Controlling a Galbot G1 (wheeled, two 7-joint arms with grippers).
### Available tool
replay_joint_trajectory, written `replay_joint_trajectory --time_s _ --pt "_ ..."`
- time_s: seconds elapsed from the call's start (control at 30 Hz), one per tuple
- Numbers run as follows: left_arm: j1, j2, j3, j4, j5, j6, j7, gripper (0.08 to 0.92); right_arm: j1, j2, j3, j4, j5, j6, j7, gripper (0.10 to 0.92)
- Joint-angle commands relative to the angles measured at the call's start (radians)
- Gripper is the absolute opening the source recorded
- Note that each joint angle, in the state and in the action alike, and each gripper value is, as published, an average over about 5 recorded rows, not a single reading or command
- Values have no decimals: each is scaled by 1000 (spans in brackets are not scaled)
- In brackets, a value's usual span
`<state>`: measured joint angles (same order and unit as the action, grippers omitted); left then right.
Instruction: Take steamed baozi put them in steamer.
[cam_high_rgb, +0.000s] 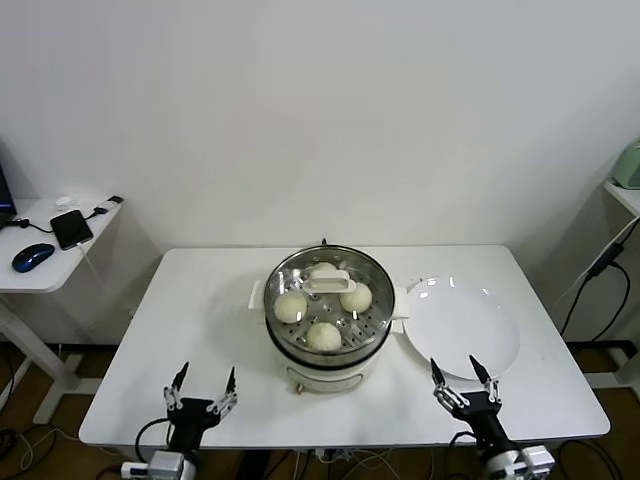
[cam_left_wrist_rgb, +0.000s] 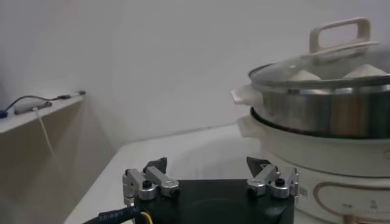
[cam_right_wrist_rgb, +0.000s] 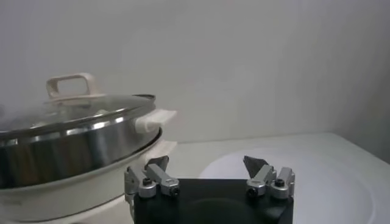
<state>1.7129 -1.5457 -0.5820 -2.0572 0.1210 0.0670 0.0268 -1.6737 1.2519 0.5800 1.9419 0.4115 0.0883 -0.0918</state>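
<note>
The steamer (cam_high_rgb: 325, 362) stands mid-table, a shiny steel pot on a white base, with the glass lid (cam_high_rgb: 326, 281) on it. Through the lid I see several cream-white baozi: one (cam_high_rgb: 291, 306) on the left, one (cam_high_rgb: 356, 296) on the right, one (cam_high_rgb: 323, 336) in front. My left gripper (cam_high_rgb: 201, 385) hangs open at the table's front edge, left of the pot. My right gripper (cam_high_rgb: 460, 375) is open at the front right, over the plate's near rim. In the left wrist view the steamer (cam_left_wrist_rgb: 323, 115) rises past the open left gripper (cam_left_wrist_rgb: 208, 165). The right wrist view has the steamer (cam_right_wrist_rgb: 67, 146) beside the open right gripper (cam_right_wrist_rgb: 208, 163).
A flat white plate (cam_high_rgb: 460, 328) lies right of the steamer with nothing on it, and it shows again as the plate (cam_right_wrist_rgb: 323, 182) in the right wrist view. A side desk at far left carries a phone (cam_high_rgb: 71, 228) and a mouse (cam_high_rgb: 32, 256). Cables hang at the right.
</note>
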Motion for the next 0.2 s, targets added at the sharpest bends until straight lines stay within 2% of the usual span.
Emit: replay_joint_trajectory --time_s 0.03,0.2 --pt "40 6 -31 -50 -63 57 21 823 -16 -69 -26 0 27 -15 37 823" --pt "61 3 -22 -95 -78 74 44 823 -7 -43 -41 -8 12 -13 34 823"
